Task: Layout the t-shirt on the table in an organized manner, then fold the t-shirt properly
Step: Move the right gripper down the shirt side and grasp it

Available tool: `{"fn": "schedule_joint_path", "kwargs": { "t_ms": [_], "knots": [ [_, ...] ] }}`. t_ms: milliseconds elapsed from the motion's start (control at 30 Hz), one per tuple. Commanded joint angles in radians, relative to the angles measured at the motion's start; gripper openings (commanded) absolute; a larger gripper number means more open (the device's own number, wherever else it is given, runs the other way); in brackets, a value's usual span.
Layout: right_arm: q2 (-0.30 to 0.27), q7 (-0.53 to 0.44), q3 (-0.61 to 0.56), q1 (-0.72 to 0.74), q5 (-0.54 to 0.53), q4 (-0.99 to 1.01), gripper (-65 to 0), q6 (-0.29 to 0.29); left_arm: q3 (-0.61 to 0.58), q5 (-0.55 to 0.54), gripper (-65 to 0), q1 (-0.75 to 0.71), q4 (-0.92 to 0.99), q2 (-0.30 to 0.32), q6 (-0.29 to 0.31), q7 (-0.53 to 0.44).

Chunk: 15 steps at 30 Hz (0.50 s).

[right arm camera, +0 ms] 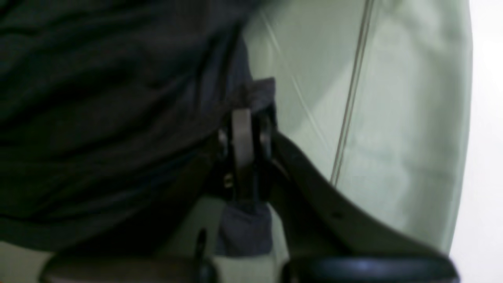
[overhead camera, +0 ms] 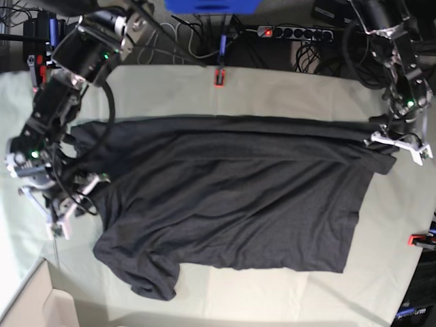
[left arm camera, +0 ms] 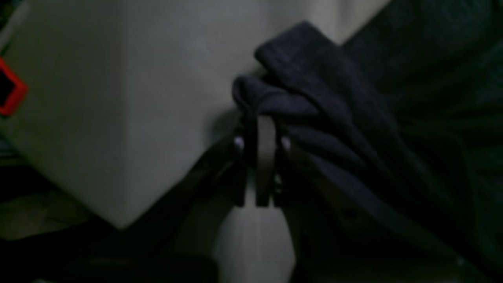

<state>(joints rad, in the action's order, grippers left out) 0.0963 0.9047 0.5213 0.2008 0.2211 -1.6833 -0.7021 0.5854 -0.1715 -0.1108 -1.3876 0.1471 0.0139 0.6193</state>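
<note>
1. My left hand (left arm camera: 261, 118) and right hand (right arm camera: 245, 114) each pinch the dark charcoal soft-fabric t-shirt (overhead camera: 231, 204).
2. I judge it mostly spread over the pale grey-green cloth-covered counter (overhead camera: 286, 88); folding remains.

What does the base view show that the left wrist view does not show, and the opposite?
Only the base view shows the whole t-shirt spread across the table, the right gripper at one end, and a power strip beyond the table. Only the left wrist view shows closely the left gripper shut on bunched dark fabric, with the fingers pressed together. Both show the dark shirt, the pale table cloth and a red clamp.
</note>
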Motion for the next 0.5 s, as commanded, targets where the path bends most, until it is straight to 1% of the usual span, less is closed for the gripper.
{"fn": "schedule_joint_path", "kwargs": {
  "t_ms": [0,67,133,300,467],
  "knots": [
    [-0.003,-0.019,-0.026,0.019,-0.016,-0.010,-65.0,0.004,0.003,0.007,-64.8,0.007,-0.020,0.019,-0.009,-0.023],
    [-0.003,-0.025,-0.074,0.021,-0.016,0.022,-65.0,0.004,0.003,0.005,-64.8,0.007,-0.020,0.019,-0.009,-0.023],
    [-0.003,-0.026,-0.097,0.029,-0.016,0.050,-65.0,0.004,0.003,0.003,-64.8,0.007,-0.020,0.019,-0.009,-0.023],
    [0.000,-0.026,-0.096,0.090,-0.012,0.156,-65.0,0.004,0.003,0.005,-64.8,0.007,-0.020,0.019,-0.009,-0.023],
    [-0.013,-0.026,-0.100,0.142,-0.010,0.242,-65.0,0.004,0.003,0.002,-64.8,0.007,-0.020,0.019,-0.009,-0.023]
  ]
}}
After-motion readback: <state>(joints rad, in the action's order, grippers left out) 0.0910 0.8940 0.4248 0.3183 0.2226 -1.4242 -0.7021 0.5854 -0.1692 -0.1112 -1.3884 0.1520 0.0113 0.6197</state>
